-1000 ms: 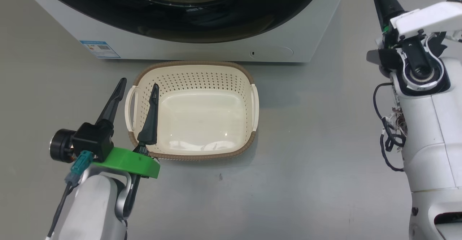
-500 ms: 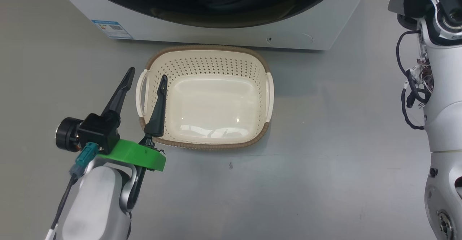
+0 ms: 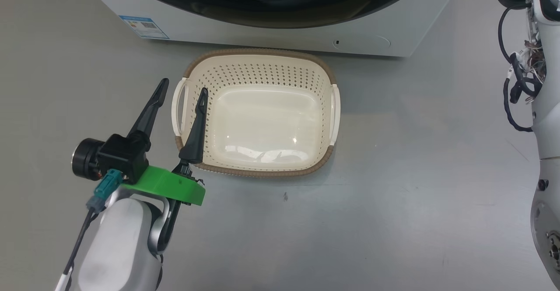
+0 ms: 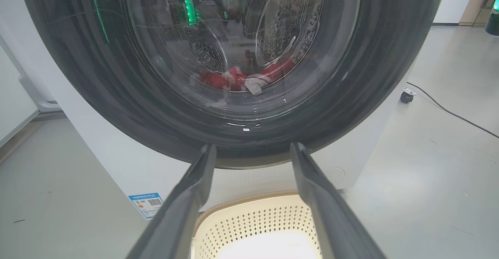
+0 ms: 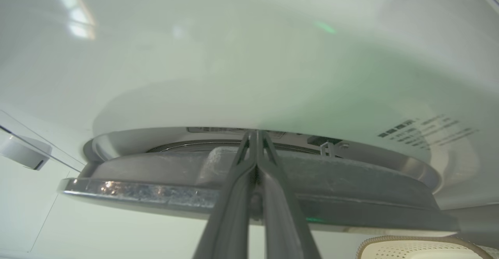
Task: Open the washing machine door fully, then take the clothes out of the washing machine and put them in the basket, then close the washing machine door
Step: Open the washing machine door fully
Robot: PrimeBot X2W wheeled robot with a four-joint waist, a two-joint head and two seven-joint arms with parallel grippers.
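The white washing machine point(image 3: 210, 33) stands at the top of the head view, with the black rim of its door point(image 3: 280, 6) above the cream basket point(image 3: 262, 70), which holds nothing. My left gripper point(image 3: 184, 85) hangs open over the basket's left handle. In the left wrist view its fingers point(image 4: 252, 147) point at the door point(image 4: 117, 107), and the red and white clothes point(image 4: 241, 78) lie in the drum behind the glass. My right gripper point(image 5: 256, 132) is shut on nothing, its tips in the gap between the door's edge point(image 5: 156, 196) and the machine's front.
My right arm's white body with loose black cables point(image 3: 544, 120) fills the right edge of the head view. A caster point(image 4: 407, 94) and a black cable lie on the grey floor right of the machine. A blue label point(image 3: 143, 26) marks its lower left corner.
The head camera has shifted, so machine and basket sit higher and further right. My right wrist has risen out of the top right of the head view. The left gripper stays open.
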